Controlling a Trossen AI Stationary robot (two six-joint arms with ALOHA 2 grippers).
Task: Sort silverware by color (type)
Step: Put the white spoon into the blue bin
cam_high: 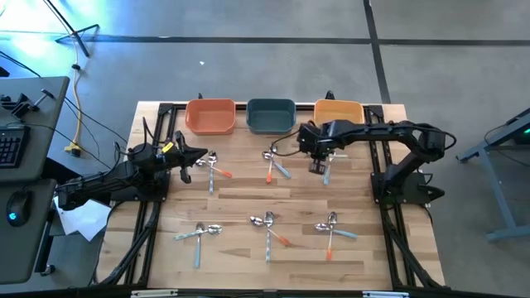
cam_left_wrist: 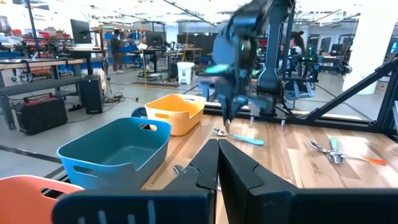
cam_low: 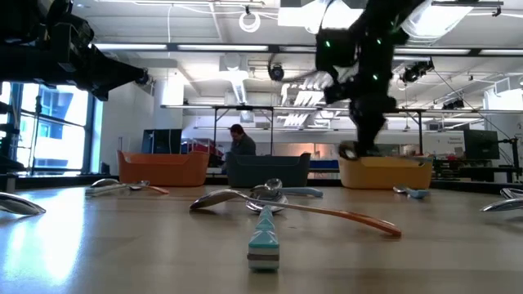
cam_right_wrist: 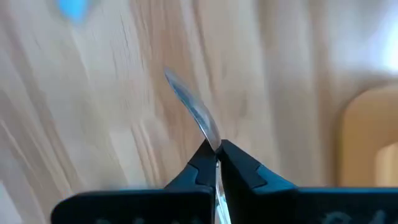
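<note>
Right hand (cam_right_wrist: 216,152) pinching silver utensil (cam_right_wrist: 193,112), lifted

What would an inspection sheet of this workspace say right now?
Surface: wooden table in a black frame.
Job's things: spoons lie in small crossed heaps, one near the left arm, one mid-table, three along the front. An orange bowl, a teal bowl and a yellow bowl stand along the far edge.
Clutter: nothing seen on the table.
Grippers: right claw shut on a silver utensil, near the yellow bowl. Left claw shut, holding nothing, at the left side.
Cables: yellow cable on the floor.
Surroundings: desk with keyboard at left; a person far behind.
</note>
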